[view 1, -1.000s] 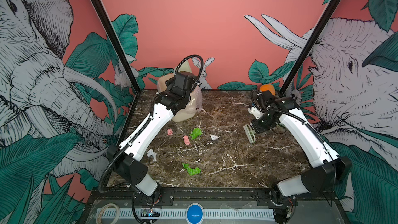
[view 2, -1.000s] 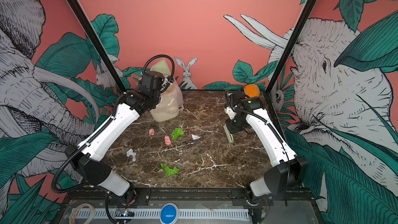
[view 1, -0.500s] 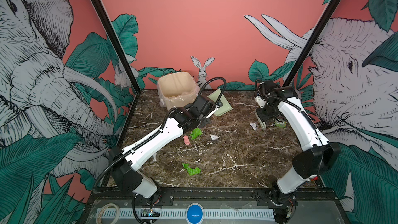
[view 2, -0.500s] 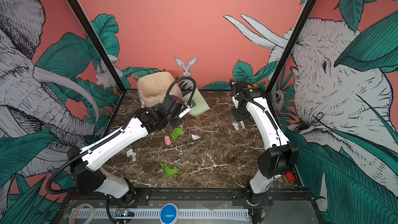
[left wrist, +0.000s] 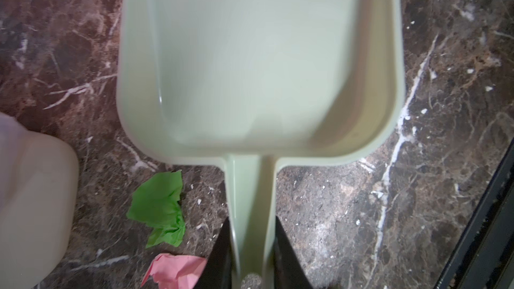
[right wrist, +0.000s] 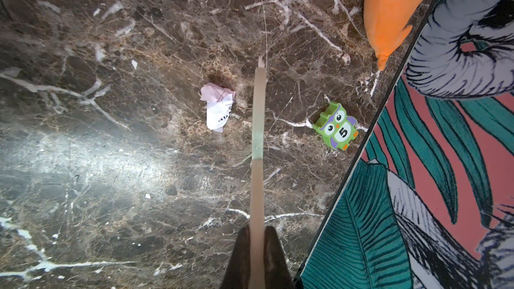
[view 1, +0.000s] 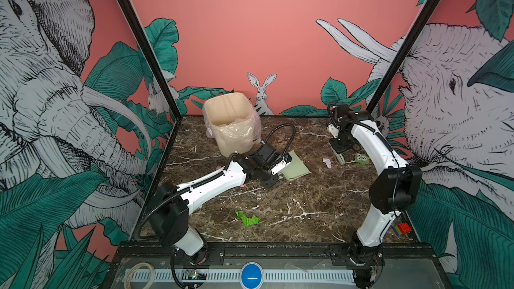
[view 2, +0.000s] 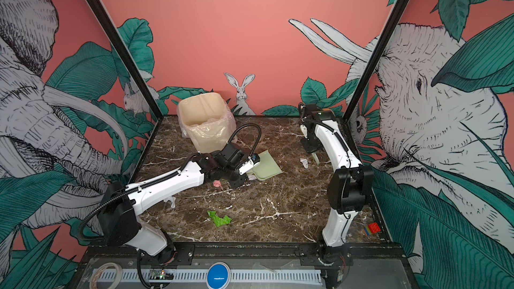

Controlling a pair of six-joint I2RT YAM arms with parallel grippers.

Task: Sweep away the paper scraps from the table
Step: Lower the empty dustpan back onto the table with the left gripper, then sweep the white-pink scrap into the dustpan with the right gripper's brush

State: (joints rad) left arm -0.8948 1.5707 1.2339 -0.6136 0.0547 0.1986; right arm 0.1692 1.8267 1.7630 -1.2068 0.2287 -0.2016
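Observation:
My left gripper [left wrist: 251, 223] is shut on the handle of the pale green dustpan [left wrist: 250, 59], which lies low over the table [view 1: 292, 207] near its middle [view 1: 296, 166]. A green paper scrap [left wrist: 160, 209] and a pink one [left wrist: 175, 272] lie beside the handle. My right gripper [right wrist: 257, 230] is shut on a thin brush [right wrist: 258, 134] at the back right, its tip right next to a white scrap [right wrist: 218, 107]. In both top views another green scrap [view 1: 247, 219] lies nearer the front. A white scrap [view 2: 170, 201] shows by the left arm.
A beige bin with a plastic liner [view 1: 232, 123] stands at the back left, close behind the dustpan. An orange carrot toy [right wrist: 389, 9] and a green owl block [right wrist: 336, 126] lie by the right wall. A small coloured brick [view 1: 400, 229] sits front right.
The left arm came down from the bin and brought the dustpan to the table's middle. The right arm moved to the back right, with the brush now beside the white scrap.

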